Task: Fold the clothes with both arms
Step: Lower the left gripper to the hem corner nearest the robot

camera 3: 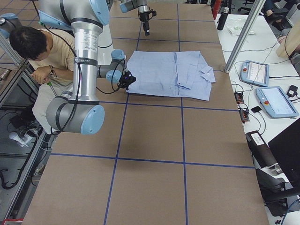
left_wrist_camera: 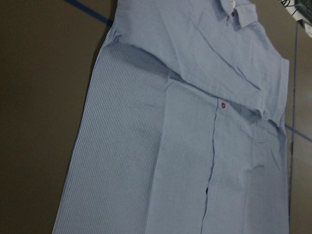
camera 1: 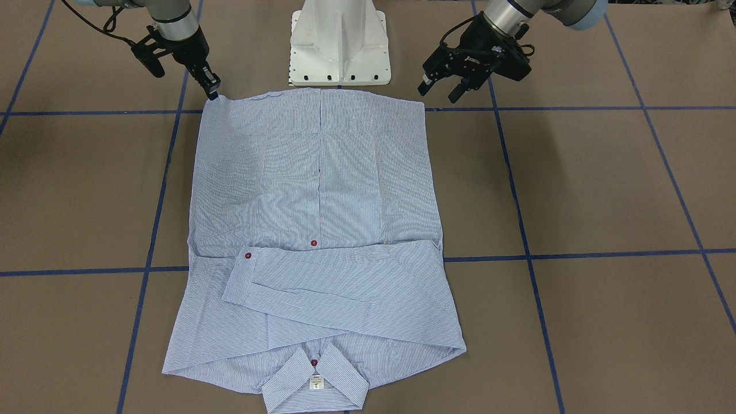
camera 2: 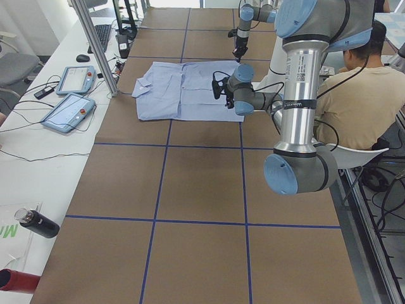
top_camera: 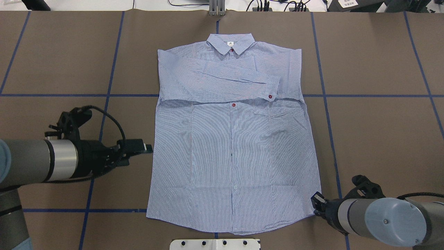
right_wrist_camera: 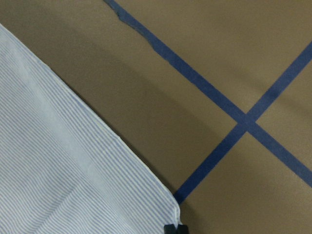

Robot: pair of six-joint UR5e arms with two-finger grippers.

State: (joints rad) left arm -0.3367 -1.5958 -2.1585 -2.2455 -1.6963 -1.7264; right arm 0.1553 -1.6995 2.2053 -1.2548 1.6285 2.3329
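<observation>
Right black two-finger gripper pinched on hem corner of light blue-and-white striped shirt, flat on brown table; left black gripper spread, empty (likely limp, light: take other hem corner).

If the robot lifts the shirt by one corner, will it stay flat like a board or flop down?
Probably flop: the shirt lies thin and flat with soft wrinkles, so whatever isn't held would likely droop. The sleeve folded across its chest only rests there and may slide off. It looks light; a push would likely bunch it.
</observation>
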